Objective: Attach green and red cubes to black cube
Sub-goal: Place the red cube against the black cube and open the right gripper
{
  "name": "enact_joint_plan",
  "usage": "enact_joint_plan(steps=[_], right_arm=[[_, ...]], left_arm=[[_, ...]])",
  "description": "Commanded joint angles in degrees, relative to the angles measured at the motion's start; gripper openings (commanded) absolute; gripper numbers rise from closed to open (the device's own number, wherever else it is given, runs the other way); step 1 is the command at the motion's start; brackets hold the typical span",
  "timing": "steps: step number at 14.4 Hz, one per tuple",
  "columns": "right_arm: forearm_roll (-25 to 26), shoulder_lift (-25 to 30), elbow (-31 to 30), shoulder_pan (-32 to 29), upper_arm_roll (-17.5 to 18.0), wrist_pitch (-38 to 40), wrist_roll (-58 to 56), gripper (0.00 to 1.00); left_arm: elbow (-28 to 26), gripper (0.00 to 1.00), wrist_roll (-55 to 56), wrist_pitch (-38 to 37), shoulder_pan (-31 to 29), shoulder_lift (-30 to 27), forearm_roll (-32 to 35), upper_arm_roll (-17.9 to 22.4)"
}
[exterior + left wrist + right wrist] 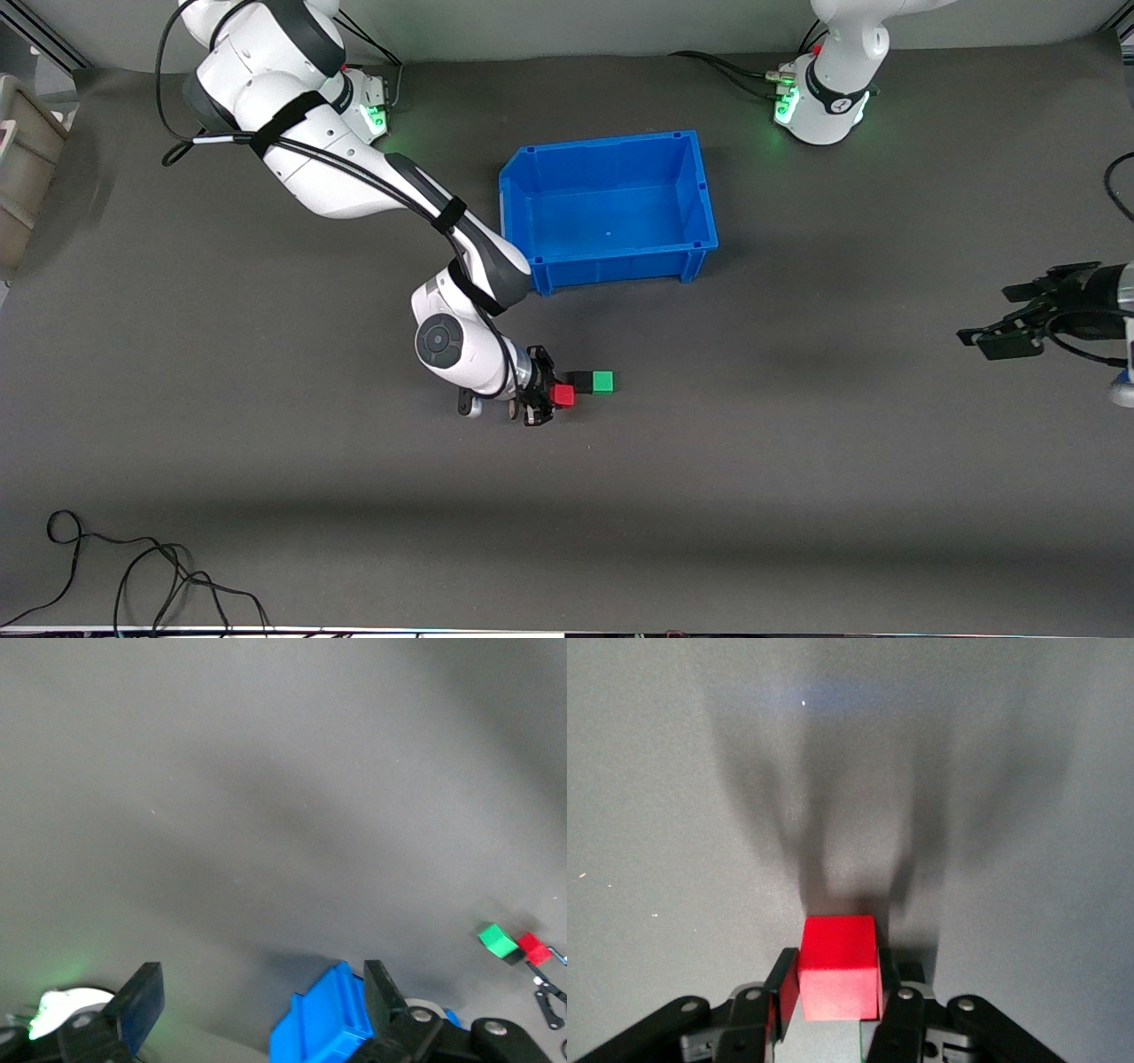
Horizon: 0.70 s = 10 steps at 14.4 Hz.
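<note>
While right gripper [837,992] jaws pinch red cube [563,395] by flat sides | likely light, rigid | left gripper [1019,323] moves, jaws spread

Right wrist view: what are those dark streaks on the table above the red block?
Right wrist view: soft-edged shadows cast on the grey table, apparently by the right pincer and the red cube between its fingers. Front view: only faint shadow beside the cubes; green lights glow at both arm bases.
</note>
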<state>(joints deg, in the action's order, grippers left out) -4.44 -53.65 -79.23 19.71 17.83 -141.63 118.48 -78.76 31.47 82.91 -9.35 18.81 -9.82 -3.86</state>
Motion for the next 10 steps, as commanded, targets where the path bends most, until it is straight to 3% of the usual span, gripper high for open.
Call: enact_joint_plan(steps=[1,2,6,10], right_arm=[[-1.5,0.5,-0.5,0.3,0.0,0.0,1.0,0.81],[-1.6,0.5,-0.5,0.3,0.0,0.0,1.1,0.98],[1.1,5.2,-2.9,0.2,-0.9,2.5,-2.7,1.0],[7.8,19.7,-15.5,-5.3,-2.4,2.4,-9.6,1.0]], left_arm=[[0.8,1.0,-1.8,-0.4,0.2,-0.4,2.9,-0.7],[0.9,1.0,-2.9,-0.2,0.5,-0.4,4.2,-0.9],[2.0,1.0,-12.8,2.0,0.5,-0.5,7.4,-1.1],[1.9,1.0,-23.1,3.7,1.4,-2.7,11.7,-1.1]])
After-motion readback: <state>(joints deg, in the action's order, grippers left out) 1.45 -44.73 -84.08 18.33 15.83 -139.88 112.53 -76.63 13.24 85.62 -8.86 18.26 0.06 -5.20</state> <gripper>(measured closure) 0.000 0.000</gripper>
